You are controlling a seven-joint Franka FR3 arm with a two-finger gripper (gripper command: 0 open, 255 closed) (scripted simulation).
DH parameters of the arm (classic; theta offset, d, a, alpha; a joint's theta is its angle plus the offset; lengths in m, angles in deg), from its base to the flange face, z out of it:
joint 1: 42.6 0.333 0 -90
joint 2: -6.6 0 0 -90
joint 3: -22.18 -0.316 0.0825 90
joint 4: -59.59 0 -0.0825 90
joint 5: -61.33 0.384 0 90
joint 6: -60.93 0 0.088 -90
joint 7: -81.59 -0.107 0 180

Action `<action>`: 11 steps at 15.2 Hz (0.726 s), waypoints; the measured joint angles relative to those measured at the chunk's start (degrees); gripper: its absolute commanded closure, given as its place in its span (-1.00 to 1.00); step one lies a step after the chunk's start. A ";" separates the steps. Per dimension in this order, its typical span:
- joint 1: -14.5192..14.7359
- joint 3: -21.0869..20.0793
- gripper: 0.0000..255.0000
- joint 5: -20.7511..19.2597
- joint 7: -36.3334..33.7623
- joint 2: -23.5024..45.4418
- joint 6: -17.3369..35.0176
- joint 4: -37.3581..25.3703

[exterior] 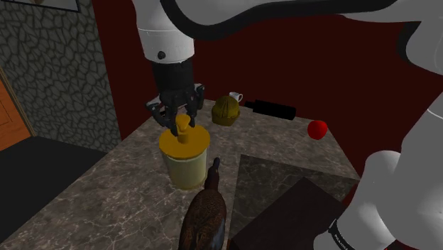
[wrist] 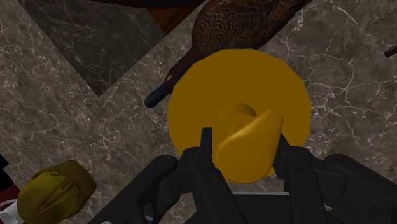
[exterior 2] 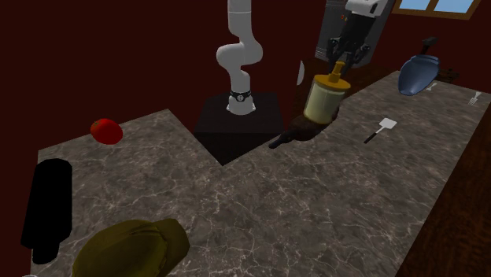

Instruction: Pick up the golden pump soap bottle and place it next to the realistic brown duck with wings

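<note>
The claw (exterior: 179, 118) is closed on the pump head of the soap bottle (exterior: 187, 162), hanging straight down over it from the white arm. In the wrist view the two black fingers (wrist: 205, 156) clasp the golden pump from either side, with the bottle's round golden top (wrist: 235, 83) spread out beyond them. The bottle stands upright, with a pale body under its golden cap. I cannot tell whether its base rests on the desk (exterior: 106, 199) or hangs just above it.

The brown duck (exterior: 206, 213) lies just beside the bottle, its head and neck close to the bottle's lower edge on the side nearer the stand (exterior 2: 240, 118). Its patterned feathers (wrist: 242, 25) show clearly in the wrist view.

Farther back on the marble desk, in the shoulder view, sit an olive cap (exterior: 227, 111), a white mug (exterior: 235, 97) behind it, a black bottle (exterior: 273, 109) lying on its side and a red fruit (exterior: 317, 128). In the second exterior view a spatula (exterior 2: 380, 128) lies well apart from the soap bottle (exterior 2: 323, 101), towards that view's right.
</note>
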 measured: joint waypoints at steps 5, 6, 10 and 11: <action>3.62 -3.41 1.00 -0.21 -6.91 2.45 -1.65 -2.98; 4.34 -4.03 1.00 -0.42 -8.25 3.31 -1.94 -3.90; 7.86 -6.63 1.00 -1.61 -14.19 7.35 -3.66 -8.45; 8.82 -7.23 1.00 -1.89 -15.67 8.29 -4.27 -9.68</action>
